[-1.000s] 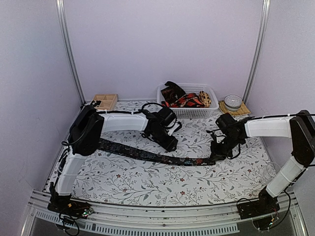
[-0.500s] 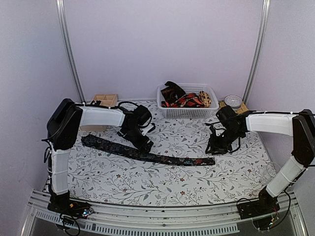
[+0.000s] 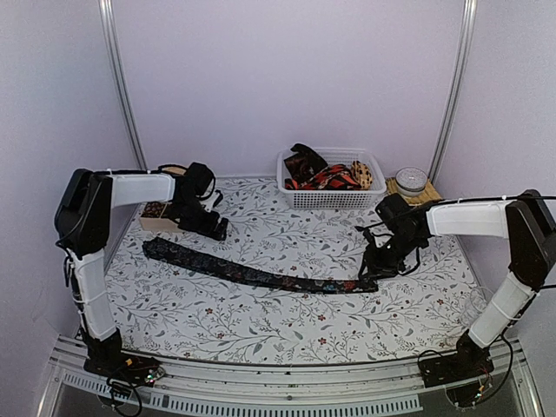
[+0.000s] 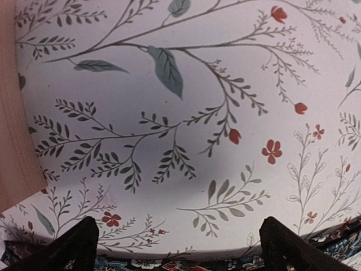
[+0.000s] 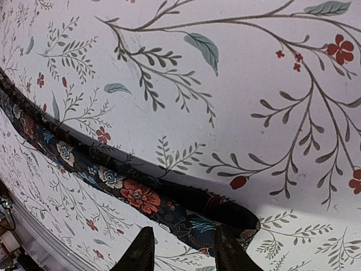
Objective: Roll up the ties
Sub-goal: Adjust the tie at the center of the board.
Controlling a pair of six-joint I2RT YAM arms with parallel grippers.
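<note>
Right wrist view has the right gripper (image 5: 183,251) parted, straddling one end of the dark floral tie (image 5: 132,195) without pinching it. The left gripper (image 4: 181,247) gapes wide and empty. The tie lies flat across the middle of the table (image 3: 261,334). Its fabric looks thin, limp and probably slippery, so pinching the tip squarely and winding tight, even coils should help.

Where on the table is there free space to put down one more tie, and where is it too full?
Free: the near strip between the tie and the table's front edge, and the middle patch between tie and basket. Crowded: the back edge, with tray, basket and a round tin.
</note>
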